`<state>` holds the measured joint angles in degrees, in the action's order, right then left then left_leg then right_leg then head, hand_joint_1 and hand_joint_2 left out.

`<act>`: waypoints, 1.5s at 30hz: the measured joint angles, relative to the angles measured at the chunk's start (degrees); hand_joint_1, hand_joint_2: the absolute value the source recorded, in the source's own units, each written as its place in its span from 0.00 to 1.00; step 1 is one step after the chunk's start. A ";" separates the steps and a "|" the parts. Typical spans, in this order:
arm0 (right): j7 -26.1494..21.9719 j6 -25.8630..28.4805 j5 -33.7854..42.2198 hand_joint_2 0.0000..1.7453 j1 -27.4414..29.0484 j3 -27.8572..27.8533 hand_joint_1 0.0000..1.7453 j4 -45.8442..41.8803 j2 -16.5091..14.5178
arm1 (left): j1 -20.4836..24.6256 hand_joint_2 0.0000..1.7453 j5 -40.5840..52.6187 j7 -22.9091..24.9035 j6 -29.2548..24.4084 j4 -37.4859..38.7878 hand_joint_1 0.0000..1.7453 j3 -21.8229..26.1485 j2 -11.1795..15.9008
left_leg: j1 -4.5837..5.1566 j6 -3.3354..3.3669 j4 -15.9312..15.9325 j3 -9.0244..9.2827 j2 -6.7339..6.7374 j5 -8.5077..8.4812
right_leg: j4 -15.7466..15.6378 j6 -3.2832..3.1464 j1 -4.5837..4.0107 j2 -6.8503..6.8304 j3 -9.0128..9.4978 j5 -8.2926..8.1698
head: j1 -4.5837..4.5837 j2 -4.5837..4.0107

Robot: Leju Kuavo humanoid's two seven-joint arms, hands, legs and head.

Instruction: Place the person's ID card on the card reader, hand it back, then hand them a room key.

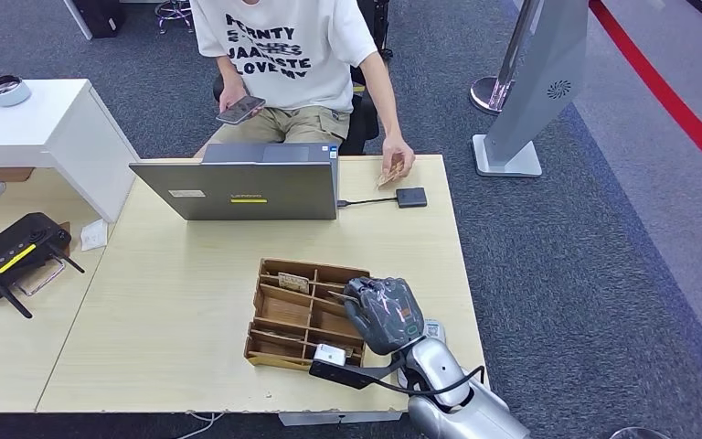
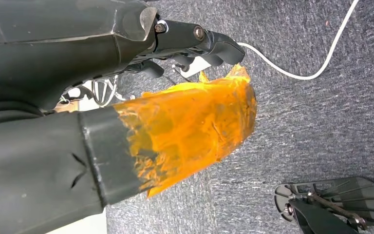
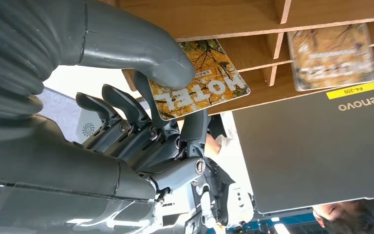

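My right hand [image 1: 384,314] hovers over the right side of the wooden divider tray [image 1: 274,343] near the table's front edge. In the right wrist view its thumb and a finger pinch a room key card [image 3: 209,80] printed HOTEL, just above the tray's slots. Another key card [image 1: 293,282] lies in a far compartment. At the far side of the table a person holds the ID card [image 1: 390,171] beside the small black card reader [image 1: 411,197]. My left hand [image 2: 175,122] hangs over the carpet, thumb wrapped in orange tape, holding nothing.
A grey laptop [image 1: 247,187] stands open between the tray and the person. The person's other hand holds a phone [image 1: 240,109]. A black controller [image 1: 14,256] lies at the left. A white cabinet [image 1: 46,128] and a grey floor stand [image 1: 530,91] flank the table.
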<state>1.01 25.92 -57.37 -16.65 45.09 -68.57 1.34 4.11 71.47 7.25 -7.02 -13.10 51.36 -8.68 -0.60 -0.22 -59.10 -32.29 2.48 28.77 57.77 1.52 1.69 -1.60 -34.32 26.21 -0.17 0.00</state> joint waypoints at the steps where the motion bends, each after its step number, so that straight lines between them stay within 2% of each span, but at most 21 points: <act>1: -0.20 0.25 0.11 1.00 0.03 -0.05 1.00 -0.03 -0.03 | 0.00 0.00 -0.01 -0.01 0.00 -0.01 0.00 0.00 0.00 | 0.00 0.00 0.00 0.00 0.00 0.00 | 0.00 0.00 0.00 0.00 0.00 0.00 | 0.00 0.00; 3: -1.49 2.09 0.62 1.00 0.29 -0.38 1.00 -0.44 -0.17 | -0.01 0.00 -0.02 -0.06 -0.01 -0.01 0.00 0.00 -0.01 | 0.00 0.00 0.00 0.00 0.00 0.00 | 0.00 0.00 0.00 0.00 0.00 0.00 | 0.00 0.00; 5: -5.92 6.24 1.77 1.00 1.66 -1.64 1.00 -2.31 -0.82 | -0.02 0.00 -0.02 -0.12 -0.13 0.00 0.00 0.00 -0.03 | 0.00 0.00 0.00 0.00 -0.02 0.00 | 0.00 0.00 -0.01 -0.01 0.00 0.00 | -0.02 0.00; 7: -15.40 10.02 4.64 1.00 4.89 -4.99 1.00 -6.96 -3.11 | -0.08 0.00 0.01 -0.15 -0.43 0.03 0.00 0.00 -0.07 | -0.01 0.00 0.00 -0.01 -0.03 0.00 | 0.01 -0.01 -0.02 -0.02 -0.03 0.02 | -0.01 0.00; 9: -26.42 11.19 10.05 1.00 9.16 -9.82 1.00 -13.88 -6.82 | -0.12 0.00 0.10 -0.14 -0.80 0.17 0.00 0.00 -0.14 | -0.02 -0.03 0.01 -0.04 -0.04 0.03 | 0.02 -0.05 -0.02 -0.02 -0.06 0.08 | 0.02 0.00; 11: -33.05 11.24 16.55 1.00 12.55 -14.05 1.00 -21.55 -10.32 | -0.13 0.00 0.22 -0.06 -1.03 0.33 0.00 0.00 -0.30 | -0.02 -0.07 0.02 -0.05 -0.05 0.07 | 0.03 -0.08 -0.03 -0.03 -0.08 0.15 | 0.01 0.00; 13: -35.10 11.23 21.36 1.00 14.63 -16.83 1.00 -28.68 -12.49 | -0.15 0.00 0.32 0.03 -1.15 0.42 0.00 0.00 -0.49 | -0.03 -0.09 0.03 -0.05 -0.04 0.10 | 0.03 -0.07 -0.02 -0.03 -0.06 0.18 | -0.01 0.00; 16: -36.16 11.20 24.25 1.00 16.69 -18.87 1.00 -36.85 -14.19 | -0.15 0.00 0.37 0.07 -1.31 0.44 0.00 0.00 -0.63 | -0.01 -0.08 0.02 -0.02 -0.01 0.13 | 0.01 -0.04 0.00 0.00 -0.03 0.19 | -0.01 0.00; 24: -36.74 11.15 25.15 1.00 18.95 -20.73 1.00 -46.11 -15.84 | -0.06 0.00 0.37 0.07 -1.54 0.44 0.00 0.00 -0.79 | 0.00 -0.07 0.01 0.04 -0.01 0.14 | 0.00 -0.03 0.00 0.01 0.01 0.17 | -0.01 0.00; 30: -37.64 11.15 26.04 1.00 19.35 -21.37 1.00 -47.24 -16.14 | -0.05 0.00 0.23 0.04 -1.62 0.44 0.00 0.00 -0.90 | -0.02 -0.08 0.02 0.04 -0.01 0.14 | 0.01 -0.04 -0.02 0.01 0.01 0.18 | 0.00 0.00; 35: -35.52 11.13 25.48 1.00 18.82 -21.38 1.00 -46.71 -16.13 | -0.04 0.00 0.20 -0.08 -1.73 0.44 0.00 0.00 -0.90 | -0.02 -0.08 0.02 0.02 -0.01 0.14 | 0.01 -0.04 -0.01 0.01 0.02 0.18 | -0.01 0.00; 39: -28.85 11.03 22.76 1.00 15.54 -19.99 1.00 -43.56 -15.25 | 0.00 0.00 0.82 -0.15 -1.64 0.44 0.00 0.00 -0.88 | -0.02 -0.08 0.02 0.03 0.02 0.13 | 0.02 -0.04 -0.01 0.04 0.04 0.16 | -0.01 0.00; 45: -12.17 7.23 11.32 1.00 2.25 -13.32 1.00 -30.53 -11.43 | 0.56 0.00 2.82 0.13 -0.44 0.44 0.00 -0.27 -0.81 | -0.02 -0.11 0.01 0.08 0.10 0.04 | 0.04 -0.07 -0.01 0.10 0.04 0.03 | -0.01 0.00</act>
<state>-11.16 33.15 -46.06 -14.40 31.76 -99.10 -10.09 4.67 74.29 7.38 -7.45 -12.66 51.10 -9.49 -0.62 -0.33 -59.09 -32.21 2.59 28.82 57.80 1.44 1.68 -1.49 -34.28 26.24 -0.18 0.00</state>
